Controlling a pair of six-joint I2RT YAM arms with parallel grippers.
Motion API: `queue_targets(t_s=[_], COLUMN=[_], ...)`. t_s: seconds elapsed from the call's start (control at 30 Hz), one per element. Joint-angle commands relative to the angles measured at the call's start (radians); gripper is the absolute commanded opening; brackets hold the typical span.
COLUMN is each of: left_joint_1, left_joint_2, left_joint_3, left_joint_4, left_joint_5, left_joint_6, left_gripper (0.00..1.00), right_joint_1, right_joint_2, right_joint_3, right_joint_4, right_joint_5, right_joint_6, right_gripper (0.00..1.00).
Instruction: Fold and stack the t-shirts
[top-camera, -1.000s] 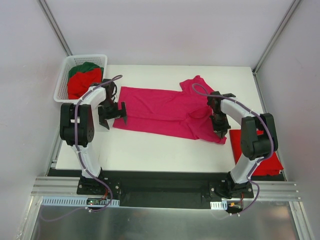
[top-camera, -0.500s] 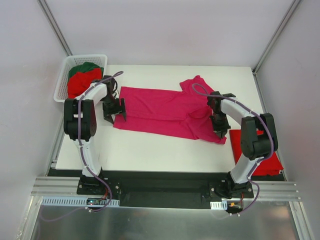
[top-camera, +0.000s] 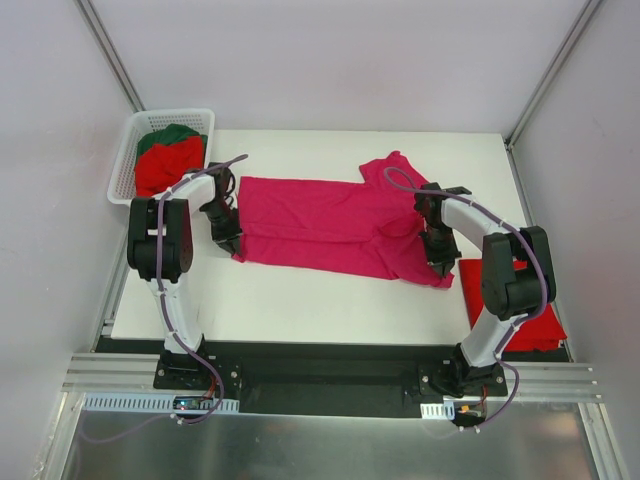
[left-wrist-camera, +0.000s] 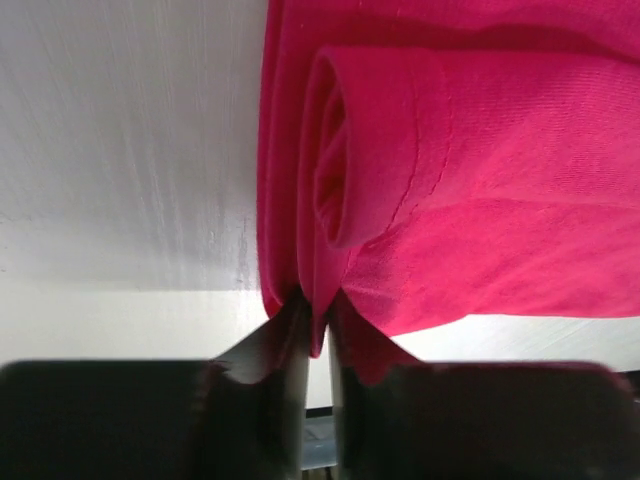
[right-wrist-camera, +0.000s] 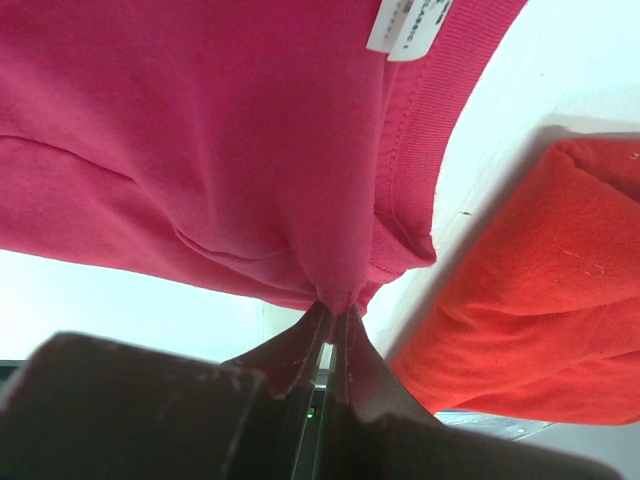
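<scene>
Pink, soft and floppy, the t-shirt (top-camera: 330, 222) lies spread right of the basket (top-camera: 121, 170); its edges seem the best hold. The left gripper (left-wrist-camera: 318, 302) pinches the hem nearest the basket, the right gripper (right-wrist-camera: 336, 312) the collar end farthest away.

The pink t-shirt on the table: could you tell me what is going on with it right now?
Both arms grip the magenta t-shirt, which lies spread on the table. The left end effector pinches its left edge, the right end effector a fold near the collar. A folded red t-shirt lies at the table's right edge, and other shirts sit in the white basket.
</scene>
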Motion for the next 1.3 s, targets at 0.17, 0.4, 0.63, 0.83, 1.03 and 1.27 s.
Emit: queue_targets(t_s=[0.17,0.4,0.63,0.83,1.03,1.27], left_joint_1=[0.004,0.004,0.001,0.001,0.001,0.001], left_joint_2=[-0.055,-0.062,-0.081,-0.084,-0.082,-0.085], left_joint_3=[-0.015,-0.032,-0.052,-0.041,-0.040,-0.035], left_joint_4=[-0.018,-0.026,-0.040,-0.056,-0.060,-0.069], left_joint_5=[-0.047,-0.090,-0.165,-0.202,-0.202,-0.200], left_joint_6=[0.001,-0.002,-0.011,-0.013,-0.014,-0.014], left_gripper=[0.00,0.00,0.00,0.00,0.00,0.09], right_joint_1=[-0.005,-0.008,-0.026,-0.034,-0.035,-0.032], right_joint_2=[-0.033,-0.038,-0.044,-0.030,-0.025,-0.039], right_joint_3=[0.018,0.027,0.034,0.050,0.044,0.030], right_joint_4=[-0.043,-0.057,-0.063,-0.081,-0.081,-0.083], right_joint_5=[0.014,0.058,0.095,0.120,0.092,0.130], right_joint_6=[-0.008,-0.004,0.003,0.003,-0.002,0.012], right_gripper=[0.01,0.01,0.01,0.01,0.01,0.39])
